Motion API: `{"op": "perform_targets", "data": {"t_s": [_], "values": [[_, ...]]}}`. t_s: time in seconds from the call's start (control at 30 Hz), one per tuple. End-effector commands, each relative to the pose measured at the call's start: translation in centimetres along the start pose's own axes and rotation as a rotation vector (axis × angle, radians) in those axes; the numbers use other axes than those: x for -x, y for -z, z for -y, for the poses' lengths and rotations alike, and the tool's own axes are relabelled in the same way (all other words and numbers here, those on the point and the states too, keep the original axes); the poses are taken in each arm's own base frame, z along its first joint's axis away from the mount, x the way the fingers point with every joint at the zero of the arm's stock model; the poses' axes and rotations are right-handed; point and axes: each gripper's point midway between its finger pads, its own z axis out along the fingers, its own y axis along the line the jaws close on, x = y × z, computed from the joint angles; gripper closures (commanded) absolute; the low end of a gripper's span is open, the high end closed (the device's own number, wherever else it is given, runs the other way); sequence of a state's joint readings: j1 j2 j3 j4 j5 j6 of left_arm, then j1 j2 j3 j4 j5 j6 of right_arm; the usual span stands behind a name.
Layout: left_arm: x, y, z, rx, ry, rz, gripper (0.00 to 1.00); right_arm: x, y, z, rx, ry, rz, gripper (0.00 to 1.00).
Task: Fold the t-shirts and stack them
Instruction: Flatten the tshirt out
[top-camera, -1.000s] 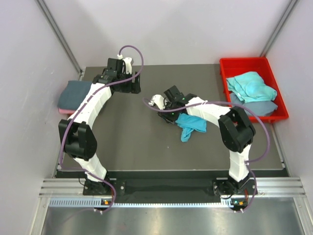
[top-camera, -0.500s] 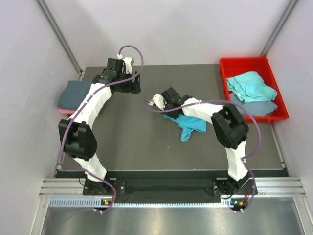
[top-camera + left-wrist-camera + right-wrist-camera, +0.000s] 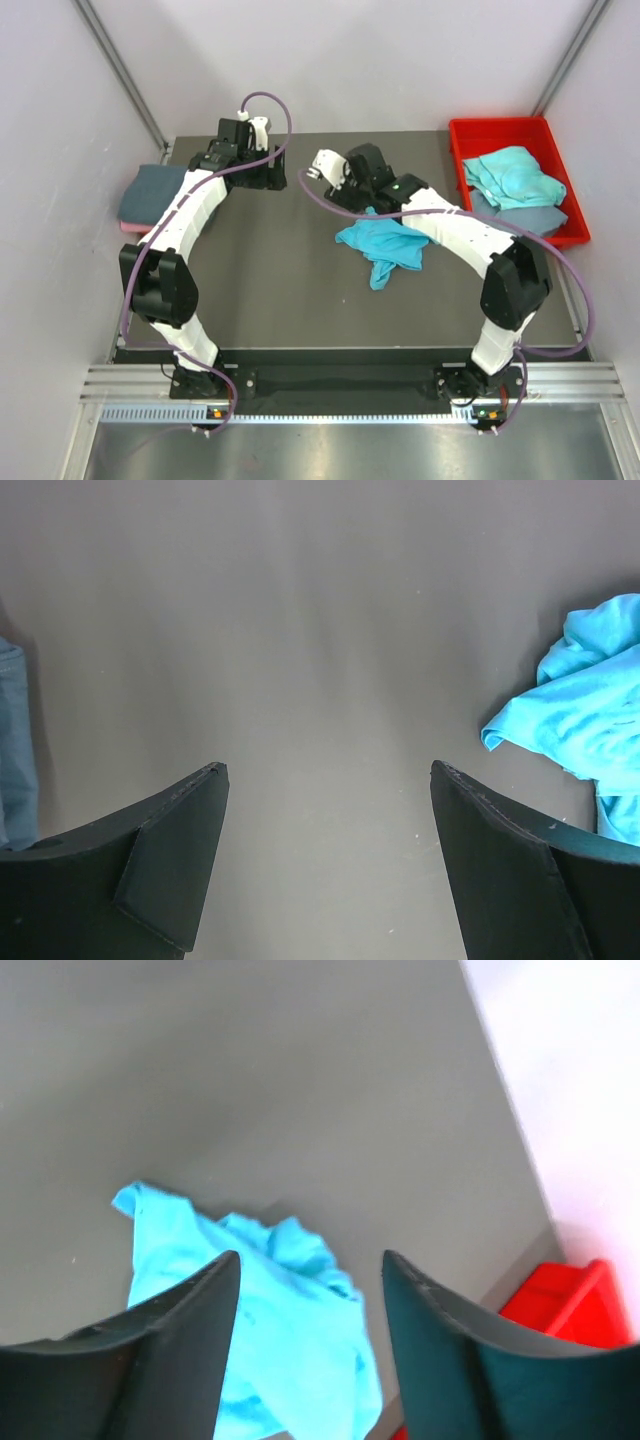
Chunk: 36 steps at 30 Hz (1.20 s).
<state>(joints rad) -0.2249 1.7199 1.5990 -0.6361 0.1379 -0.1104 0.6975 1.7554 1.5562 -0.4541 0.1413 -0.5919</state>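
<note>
**Risk of a tangled pickup**

The turquoise t-shirt (image 3: 385,245) lies crumpled mid-frame on the tabletop (image 3: 260,280). Both your right tool (image 3: 310,1254) and left tool (image 3: 328,766) gape, holding nothing. Grab a bunched fold and you could lift doubled layers, tangling it further.

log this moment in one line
left pincer: open, empty | right pincer: open, empty, near crumpled teal shirt | folded shirts: far left | red bin: more shirts inside

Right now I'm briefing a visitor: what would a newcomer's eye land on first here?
A crumpled turquoise t-shirt lies in the middle of the table. The red bin at the far right corner holds more shirts, and a folded slate shirt sits at the left edge.
</note>
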Motion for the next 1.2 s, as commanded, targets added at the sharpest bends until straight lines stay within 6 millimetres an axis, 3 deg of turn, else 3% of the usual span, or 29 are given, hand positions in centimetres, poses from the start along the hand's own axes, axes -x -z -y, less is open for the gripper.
{"op": "perform_targets", "data": {"t_s": [0.0, 0.2, 0.27, 0.47, 0.53, 0.6, 0.67, 0.87, 0.9, 0.97, 1.0, 1.07, 1.1, 1.17], "values": [[2.3, 0.7, 0.4, -0.017, 0.006, 0.073, 0.13, -5.6, -1.9, -3.2, 0.080, -0.034, -0.160, 0.38], [1.8, 0.6, 0.3, -0.012, 0.006, 0.064, 0.13, -9.8, -4.3, -2.9, 0.096, -0.072, -0.260, 0.39], [1.9, 0.7, 0.3, -0.012, 0.004, 0.067, 0.13, -10.0, -4.8, -1.7, 0.075, -0.094, -0.265, 0.40], [2.2, 0.6, 0.3, -0.010, 0.000, 0.072, 0.13, -11.3, -6.6, -1.0, 0.060, -0.069, -0.324, 0.43], [2.2, 0.6, 0.2, -0.008, 0.002, 0.069, 0.13, -11.2, -7.2, -1.1, 0.077, -0.075, -0.339, 0.63], [2.2, 0.5, 0.1, -0.004, 0.002, 0.068, 0.13, -10.9, -7.2, -1.2, 0.088, -0.089, -0.335, 0.92], [2.1, 0.5, 0.1, -0.004, 0.002, 0.068, 0.13, -9.6, -6.8, -0.6, 0.074, -0.095, -0.303, 1.00], [2.4, 0.3, -0.7, 0.021, 0.006, 0.073, 0.13, -3.8, -3.1, 3.8, -0.012, -0.113, -0.159, 1.00], [2.5, 0.3, -1.0, 0.041, 0.007, 0.077, 0.13, -1.5, -1.7, 5.1, -0.028, -0.116, -0.096, 1.00], [3.2, 0.4, -2.0, 0.074, 0.022, 0.093, 0.13, 0.7, 0.0, 6.4, -0.035, -0.122, -0.032, 1.00], [3.3, 0.4, -2.6, 0.090, 0.032, 0.094, 0.13, 3.7, 1.8, 7.7, -0.040, -0.126, 0.060, 1.00], [4.0, 0.5, -4.3, 0.130, 0.075, 0.110, 0.13, 6.6, 3.9, 8.7, -0.045, -0.123, 0.150, 1.00], [4.1, 0.5, -4.8, 0.143, 0.090, 0.113, 0.13, 9.6, 6.1, 10.0, -0.055, -0.125, 0.247, 1.00], [4.3, 0.6, -6.6, 0.182, 0.139, 0.120, 0.12, 12.6, 8.8, 11.1, -0.063, -0.126, 0.354, 1.00]]}}
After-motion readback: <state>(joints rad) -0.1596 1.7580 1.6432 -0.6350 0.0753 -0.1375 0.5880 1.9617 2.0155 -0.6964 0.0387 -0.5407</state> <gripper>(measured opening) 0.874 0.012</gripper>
